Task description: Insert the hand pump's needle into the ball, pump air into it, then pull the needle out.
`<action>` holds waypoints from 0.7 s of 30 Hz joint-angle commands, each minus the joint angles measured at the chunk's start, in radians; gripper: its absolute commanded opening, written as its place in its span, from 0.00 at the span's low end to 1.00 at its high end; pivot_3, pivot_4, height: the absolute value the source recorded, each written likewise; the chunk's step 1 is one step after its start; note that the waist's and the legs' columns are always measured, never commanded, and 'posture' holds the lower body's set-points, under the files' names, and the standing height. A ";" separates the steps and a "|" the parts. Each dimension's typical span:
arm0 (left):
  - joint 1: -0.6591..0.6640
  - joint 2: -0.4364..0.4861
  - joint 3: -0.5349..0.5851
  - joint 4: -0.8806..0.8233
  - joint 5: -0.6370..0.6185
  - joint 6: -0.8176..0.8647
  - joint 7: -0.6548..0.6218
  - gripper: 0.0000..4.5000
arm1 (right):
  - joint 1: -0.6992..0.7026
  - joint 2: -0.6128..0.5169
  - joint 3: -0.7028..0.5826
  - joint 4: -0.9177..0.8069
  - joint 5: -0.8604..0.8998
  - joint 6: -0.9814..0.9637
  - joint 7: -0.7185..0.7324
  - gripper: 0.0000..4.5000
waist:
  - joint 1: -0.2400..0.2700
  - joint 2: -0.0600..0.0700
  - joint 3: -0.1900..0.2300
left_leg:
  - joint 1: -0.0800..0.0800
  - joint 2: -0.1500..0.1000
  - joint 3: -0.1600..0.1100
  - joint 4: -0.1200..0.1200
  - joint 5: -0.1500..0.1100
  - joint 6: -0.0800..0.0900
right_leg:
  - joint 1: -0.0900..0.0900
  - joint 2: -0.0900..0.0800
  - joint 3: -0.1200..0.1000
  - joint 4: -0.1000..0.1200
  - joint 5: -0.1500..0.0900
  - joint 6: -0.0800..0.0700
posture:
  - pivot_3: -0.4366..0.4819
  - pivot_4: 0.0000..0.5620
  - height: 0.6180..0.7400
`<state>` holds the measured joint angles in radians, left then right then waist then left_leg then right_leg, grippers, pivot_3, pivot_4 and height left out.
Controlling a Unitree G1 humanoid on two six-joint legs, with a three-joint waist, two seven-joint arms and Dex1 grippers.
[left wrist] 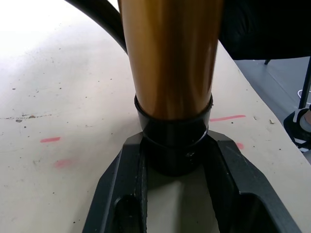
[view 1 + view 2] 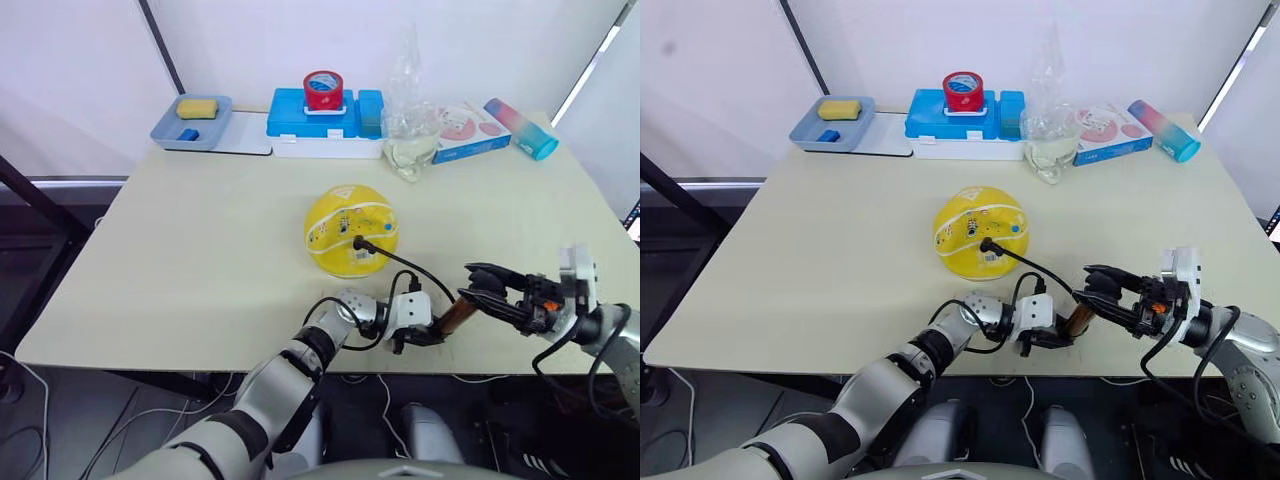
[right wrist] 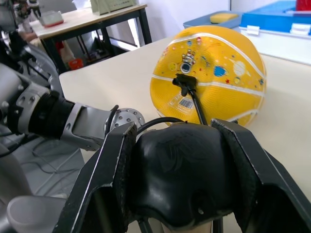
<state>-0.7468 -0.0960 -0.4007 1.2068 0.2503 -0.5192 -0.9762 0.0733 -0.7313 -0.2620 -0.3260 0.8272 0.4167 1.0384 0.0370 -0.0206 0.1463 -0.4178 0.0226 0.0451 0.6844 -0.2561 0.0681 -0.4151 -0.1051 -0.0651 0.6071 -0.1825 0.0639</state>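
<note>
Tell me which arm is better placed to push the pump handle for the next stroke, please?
The right. Its claw is shut on the hand pump's black handle, in line with the barrel. The left claw clamps the barrel's base, steadying it.

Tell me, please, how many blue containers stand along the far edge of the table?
2: a light blue tray holding a yellow sponge at the far left, and a blue box with a red tape roll on top beside it.

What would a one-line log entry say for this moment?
left gripper: gripping pump base | right gripper: gripping pump handle | needle fitting: plugged into ball
</note>
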 commanded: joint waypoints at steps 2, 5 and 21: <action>0.036 0.023 -0.038 0.049 0.053 0.017 -0.023 0.25 | -0.068 -0.091 -0.175 -0.056 0.150 0.092 -0.019 0.43 | 0.001 0.001 0.001 | 0.000 0.000 0.000 0.000 0.000 0.000 | 0.000 0.000 0.000 0.000 0.000 0.000 | 0.48 0.27 1.00; 0.035 0.022 -0.039 0.049 0.053 0.015 -0.023 0.25 | -0.104 -0.150 -0.255 -0.068 0.266 0.184 -0.053 0.43 | 0.002 0.001 0.001 | -0.001 0.000 0.000 0.000 0.000 0.000 | 0.000 0.000 0.000 0.000 0.000 0.000 | 0.48 0.27 1.00; 0.037 0.022 -0.043 0.055 0.059 0.008 -0.020 0.25 | -0.125 -0.256 -0.339 -0.102 0.391 0.357 -0.113 0.43 | 0.002 0.001 0.002 | -0.001 0.000 0.000 -0.001 0.000 0.000 | 0.000 0.000 0.000 -0.001 0.000 0.000 | 0.48 0.27 1.00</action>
<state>-0.7441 -0.0976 -0.4009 1.2063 0.2502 -0.5304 -0.9766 -0.0658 -0.9858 -0.5952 -0.4063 1.2692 0.7958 0.9189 0.0392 -0.0195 0.1485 -0.4193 0.0223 0.0448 0.6837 -0.2561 0.0682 -0.4154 -0.1055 -0.0653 0.6063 -0.1825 0.0636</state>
